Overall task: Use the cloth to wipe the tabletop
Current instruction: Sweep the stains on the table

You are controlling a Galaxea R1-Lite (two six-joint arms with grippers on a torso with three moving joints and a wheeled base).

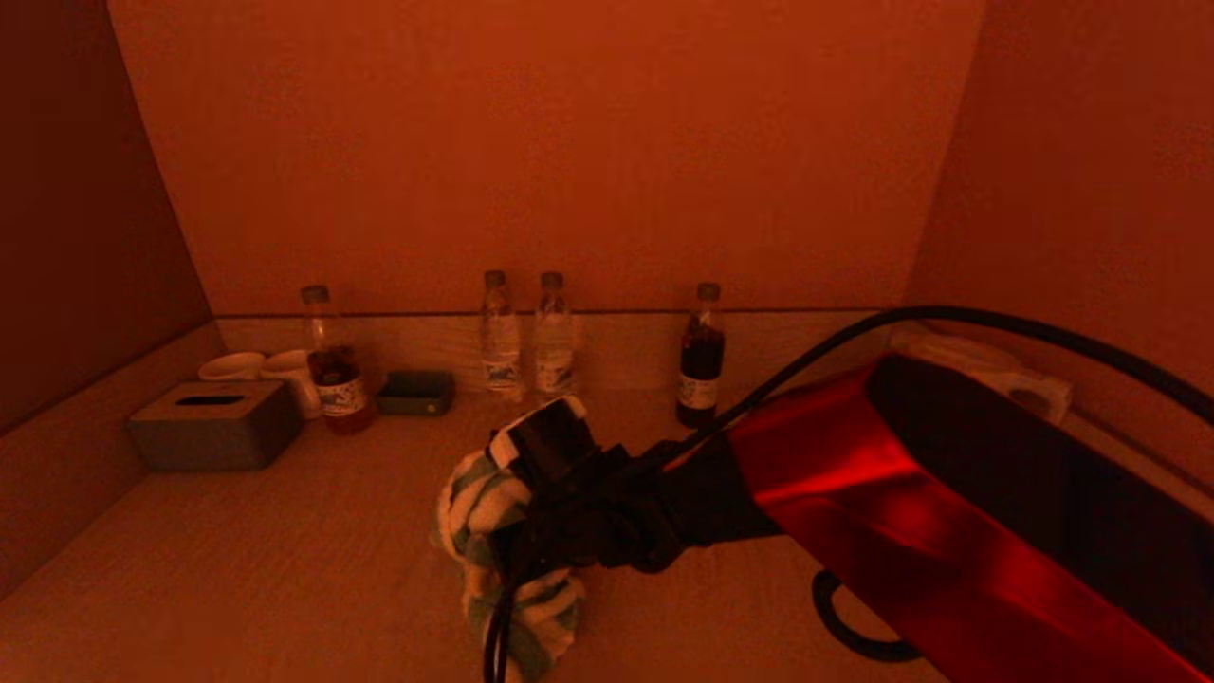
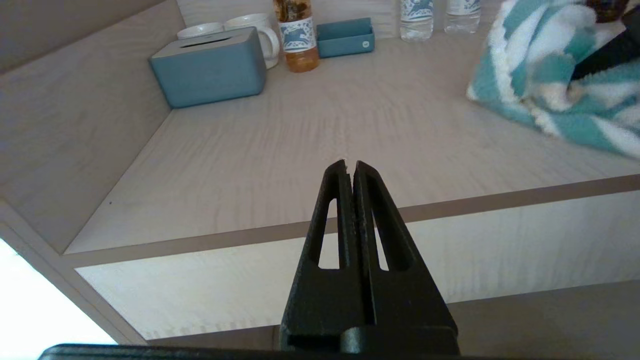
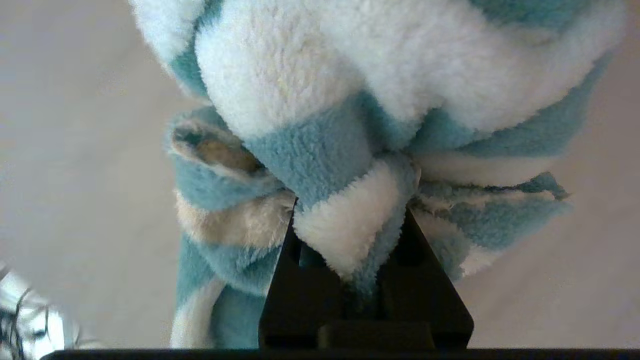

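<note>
Right wrist view: right gripper [image 3: 352,235] clamps a fold of the striped cloth [image 3: 360,125] between its fingers, the bunched remainder resting on the tabletop [image 1: 285,560]. Left gripper [image 2: 350,167], fingers pressed together, hovers at the front edge.

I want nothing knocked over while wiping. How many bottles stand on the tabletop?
4, all along the back wall: an amber bottle beside the mugs, two clear bottles side by side at centre, and a dark bottle to their right. The right arm may hide more.
</note>
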